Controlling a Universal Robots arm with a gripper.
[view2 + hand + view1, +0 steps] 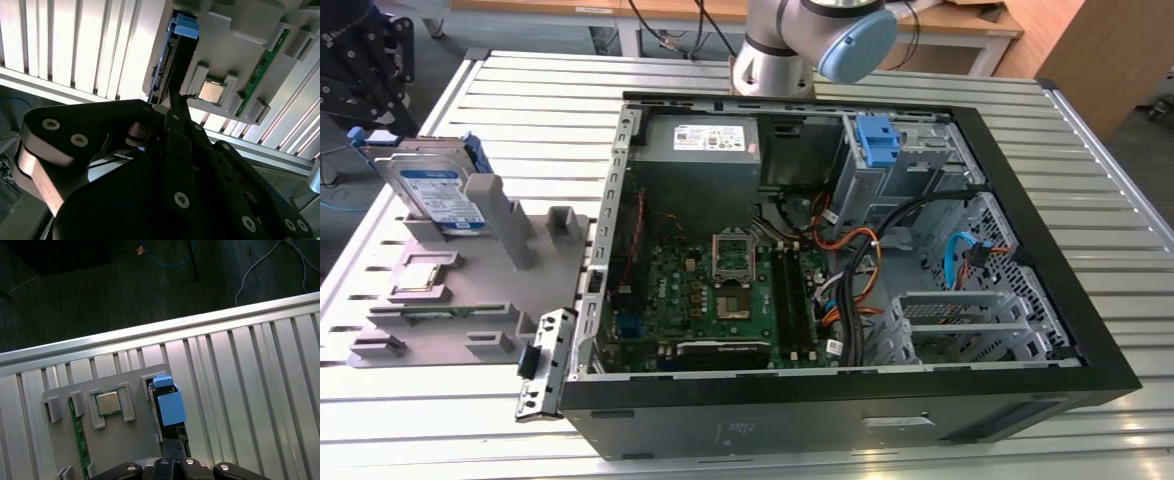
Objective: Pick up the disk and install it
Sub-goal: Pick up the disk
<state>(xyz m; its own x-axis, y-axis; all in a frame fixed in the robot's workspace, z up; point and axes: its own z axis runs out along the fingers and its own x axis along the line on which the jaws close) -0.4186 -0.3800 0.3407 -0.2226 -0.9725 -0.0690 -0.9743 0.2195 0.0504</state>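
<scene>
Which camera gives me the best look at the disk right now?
The exterior view: the disk stands in the grey holder, its labelled face showing. Both wrist views catch it edge-on, mostly its blue rail.

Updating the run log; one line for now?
gripper: near disk | disk: upright in grey holder | case: open

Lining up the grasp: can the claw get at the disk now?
Probably yes: the disk stands upright in the grey holder, its upper edge exposed, and in the first wrist view the claw hangs just beside it with nothing between.
</scene>
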